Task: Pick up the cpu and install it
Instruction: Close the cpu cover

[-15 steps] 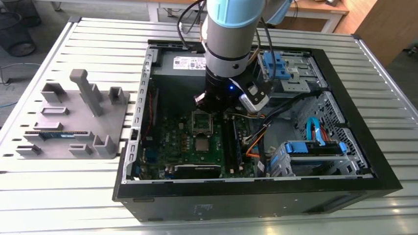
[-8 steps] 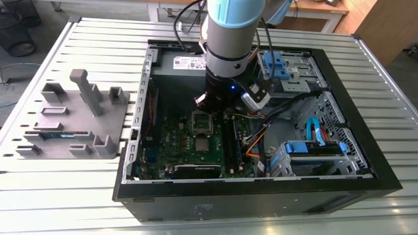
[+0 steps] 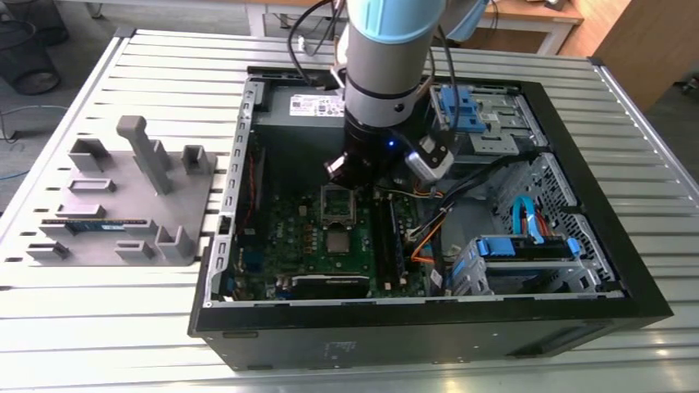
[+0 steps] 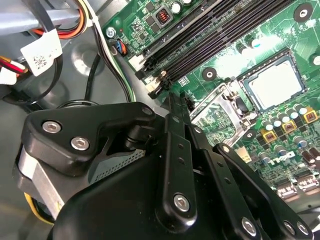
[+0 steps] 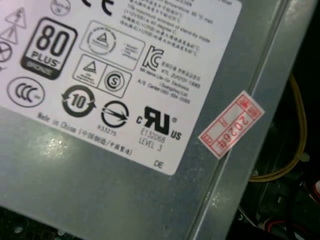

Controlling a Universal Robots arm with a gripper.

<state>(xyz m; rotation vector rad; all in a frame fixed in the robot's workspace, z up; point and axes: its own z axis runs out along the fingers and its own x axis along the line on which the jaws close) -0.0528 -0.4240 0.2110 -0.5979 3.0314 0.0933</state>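
The cpu [image 4: 276, 85], a flat silver square with a pale rim, lies in the socket on the green motherboard [image 4: 240, 60]; in the exterior view the cpu [image 3: 340, 241] shows in the middle of the board. The silver hinged frame [image 4: 220, 112] stands open between the cpu and my gripper. My gripper [image 4: 179, 97] hangs low inside the case, just behind the socket, its black fingers [image 4: 176, 150] drawn together with nothing seen between them. In the exterior view the gripper [image 3: 352, 182] sits under the arm's wrist, apart from the cpu.
The open black computer case [image 3: 437, 327] lies on a slatted metal table. Black memory slots [image 4: 210, 35] and loose cables [image 4: 115, 60] run beside the gripper. The grey power supply [image 5: 100, 175] is close to the wrist. A grey fixture [image 3: 120, 205] with a memory stick [image 3: 93, 223] stands at the exterior view's left.
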